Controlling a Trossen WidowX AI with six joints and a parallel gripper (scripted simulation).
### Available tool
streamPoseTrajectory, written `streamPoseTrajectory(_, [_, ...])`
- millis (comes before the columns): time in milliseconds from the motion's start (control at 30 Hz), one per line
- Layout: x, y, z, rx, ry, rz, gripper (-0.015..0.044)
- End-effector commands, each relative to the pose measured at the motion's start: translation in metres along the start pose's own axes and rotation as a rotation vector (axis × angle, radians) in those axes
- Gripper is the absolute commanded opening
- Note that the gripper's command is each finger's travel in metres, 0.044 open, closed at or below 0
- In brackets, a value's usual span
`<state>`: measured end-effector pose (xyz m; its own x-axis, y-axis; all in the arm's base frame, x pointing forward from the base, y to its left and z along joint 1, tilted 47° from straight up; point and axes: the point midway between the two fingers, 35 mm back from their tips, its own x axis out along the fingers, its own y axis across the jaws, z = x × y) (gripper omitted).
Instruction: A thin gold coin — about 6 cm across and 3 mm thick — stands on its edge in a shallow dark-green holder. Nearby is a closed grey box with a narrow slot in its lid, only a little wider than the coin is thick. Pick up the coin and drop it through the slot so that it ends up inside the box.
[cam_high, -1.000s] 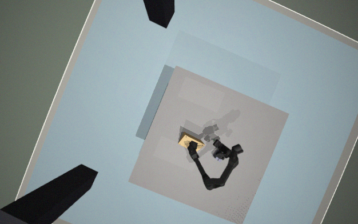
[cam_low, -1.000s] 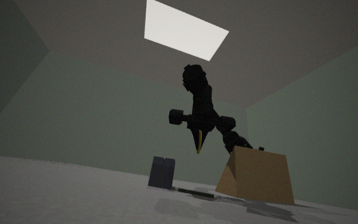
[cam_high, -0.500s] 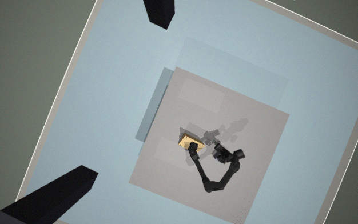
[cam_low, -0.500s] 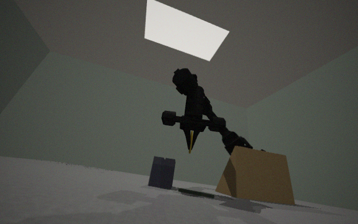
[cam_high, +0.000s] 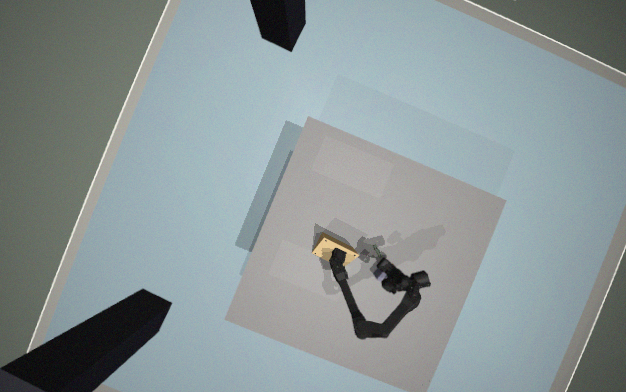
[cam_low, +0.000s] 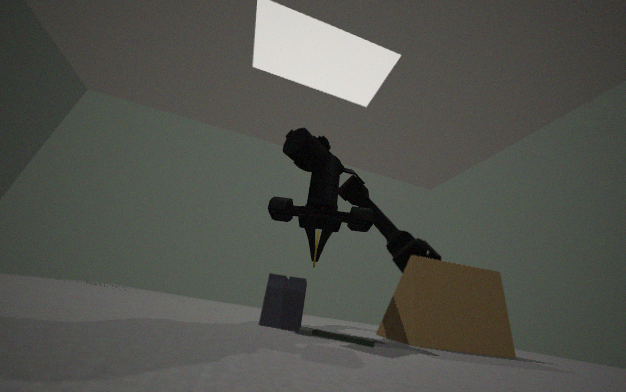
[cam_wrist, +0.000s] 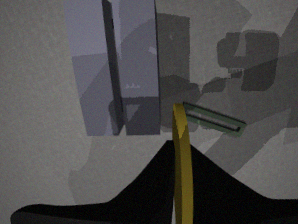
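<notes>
The gripper (cam_low: 316, 245), jaws clamped on the edge-on coin (cam_wrist: 181, 176), hangs in open air above the worktop (cam_low: 150, 340), with a clear gap down to the grey box (cam_low: 283, 301) at its 7 o'clock in the exterior view. The flat dark-green holder (cam_low: 342, 337) lies low beside the box. The tan block (cam_low: 450, 305) under the arm walls off the 4 o'clock side.

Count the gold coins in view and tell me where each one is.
1. The coin is clamped edge-on in the tool, raised above the table, just beside the grey box.
</notes>
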<state>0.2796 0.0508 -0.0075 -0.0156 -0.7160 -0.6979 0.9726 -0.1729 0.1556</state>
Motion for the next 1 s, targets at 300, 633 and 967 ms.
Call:
streamPoseTrajectory(300, [-0.001, 0.025, 0.024, 0.0, -0.005, 0.008, 0.0])
streamPoseTrajectory(633, [0.0, 0.039, 0.041, 0.002, -0.012, 0.009, 0.0])
streamPoseTrajectory(967, [0.001, 0.035, 0.038, 0.006, -0.01, 0.002, 0.0])
